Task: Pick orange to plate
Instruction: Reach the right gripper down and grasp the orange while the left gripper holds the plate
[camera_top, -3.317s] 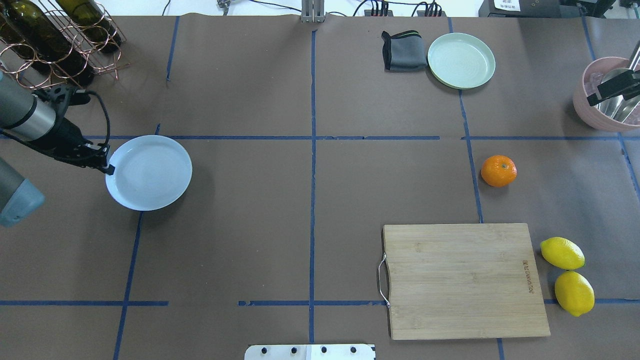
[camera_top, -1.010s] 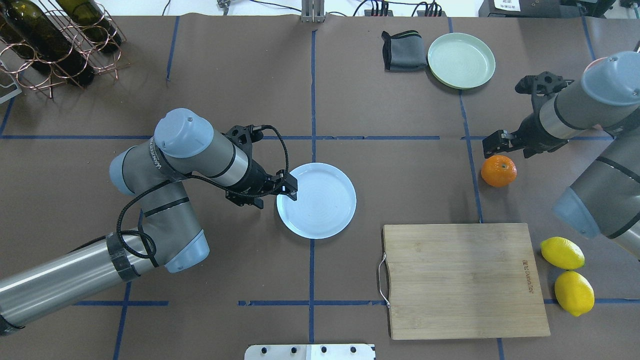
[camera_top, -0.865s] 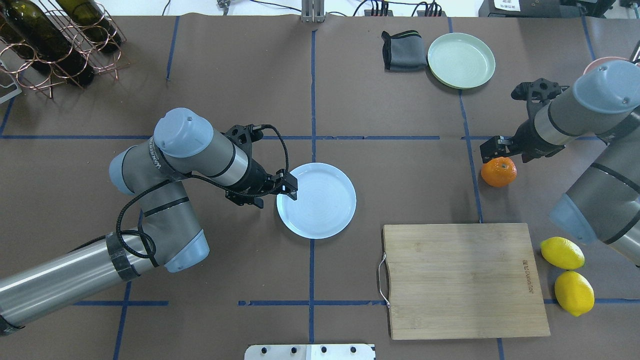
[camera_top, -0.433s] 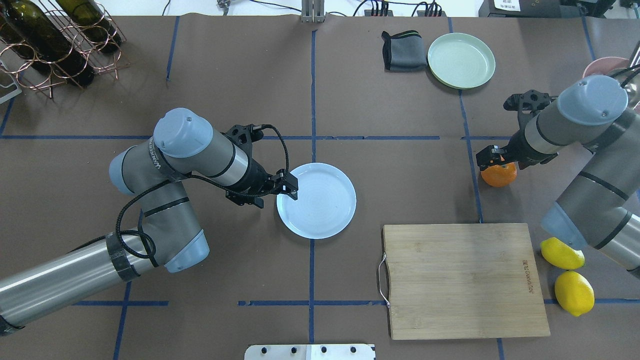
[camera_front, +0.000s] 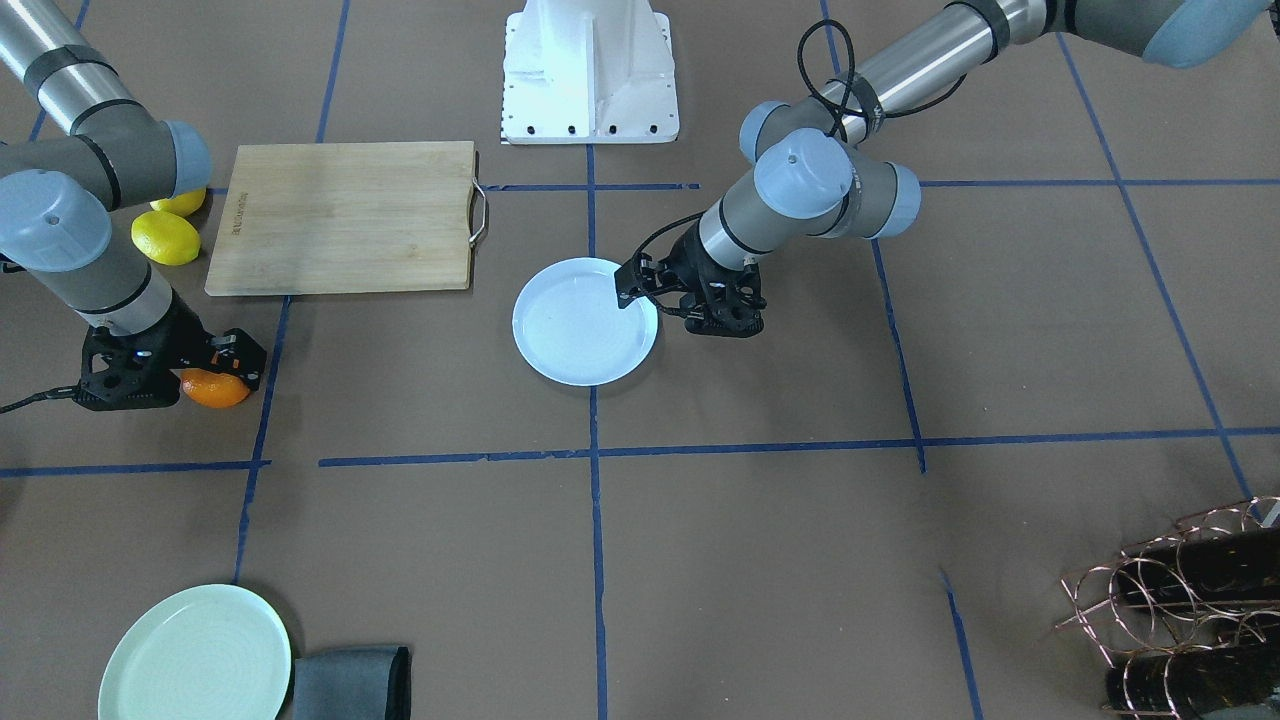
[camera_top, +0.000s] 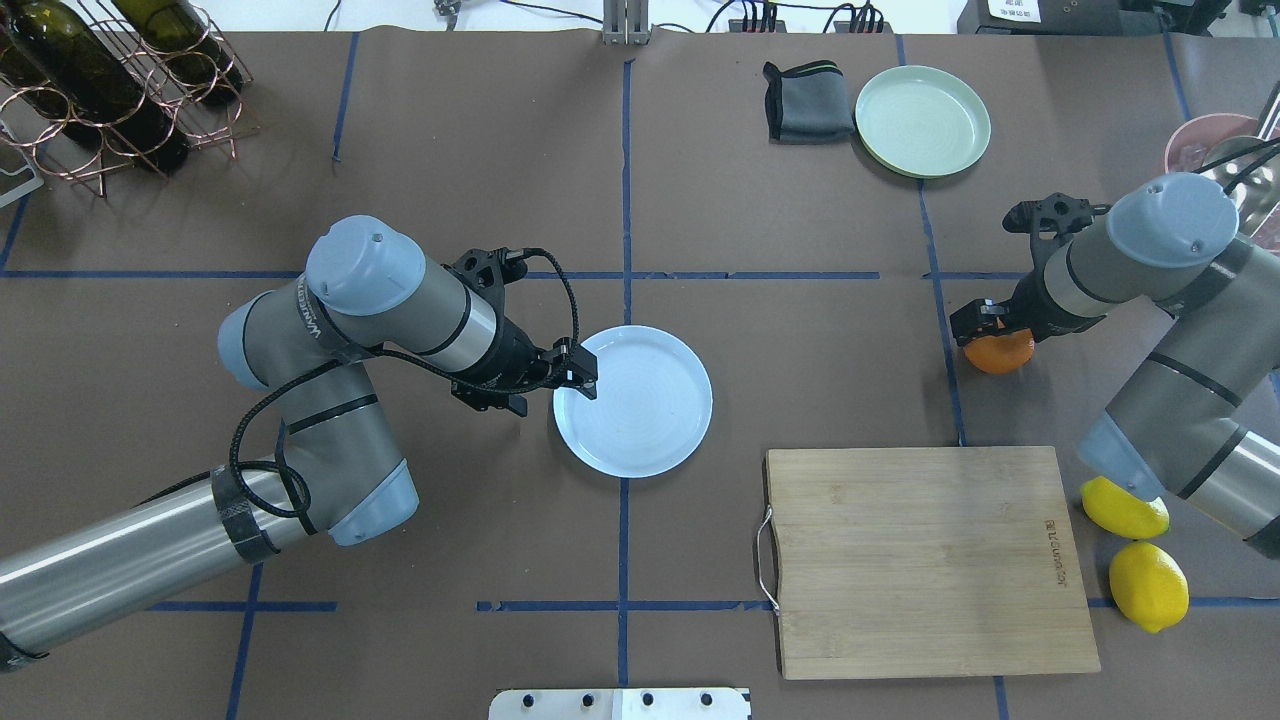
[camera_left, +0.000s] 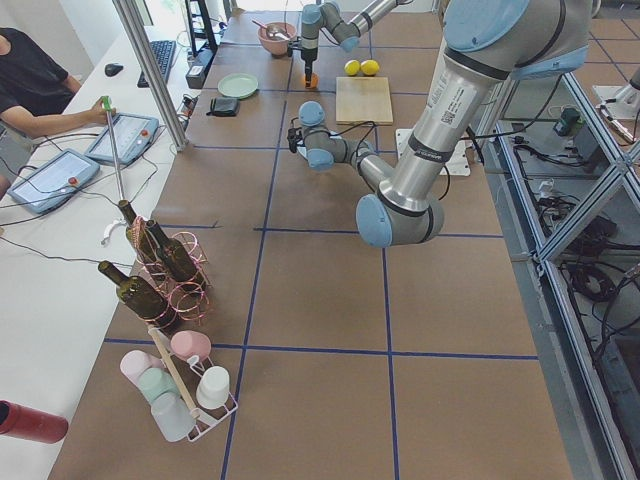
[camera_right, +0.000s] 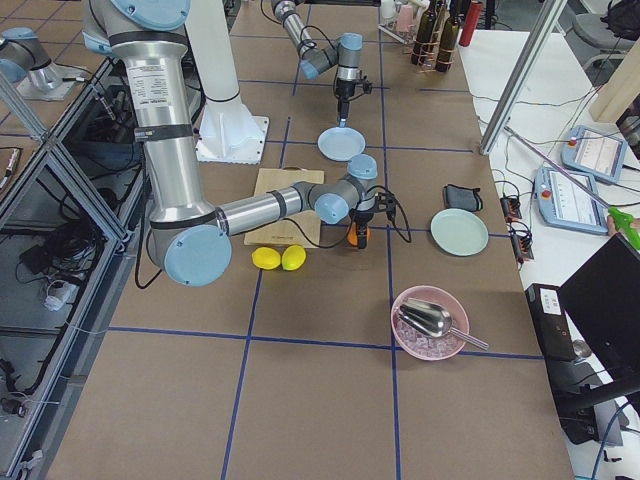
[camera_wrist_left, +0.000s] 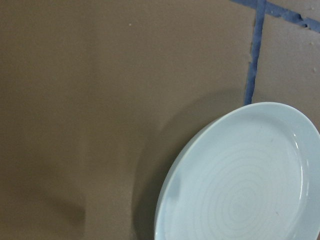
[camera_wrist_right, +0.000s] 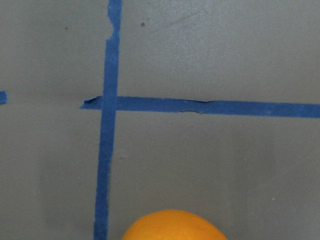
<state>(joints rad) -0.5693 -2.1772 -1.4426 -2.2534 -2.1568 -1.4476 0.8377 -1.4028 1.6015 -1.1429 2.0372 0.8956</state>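
The orange (camera_top: 1000, 352) rests on the table at the right, just past the cutting board's far corner; it also shows as orange (camera_front: 215, 392) and fills the bottom edge of the right wrist view as orange (camera_wrist_right: 175, 226). My right gripper (camera_top: 985, 325) is lowered over it, open, with a finger on either side. The pale bluish-white plate (camera_top: 645, 400) lies at the table's middle, with nothing on it. My left gripper (camera_top: 580, 372) is shut on the plate's left rim, seen too as left gripper (camera_front: 632, 290) on the plate (camera_front: 575, 330).
A wooden cutting board (camera_top: 930, 560) lies near the right front, with two lemons (camera_top: 1148, 586) beside it. A pale green plate (camera_top: 922, 120) and grey cloth (camera_top: 805, 102) sit at the far right. A pink bowl (camera_top: 1200, 140) and a wine rack (camera_top: 110, 80) occupy the far corners.
My left gripper dragged the plate from the left to the middle, then held still. My right arm came in and dropped down over the orange.
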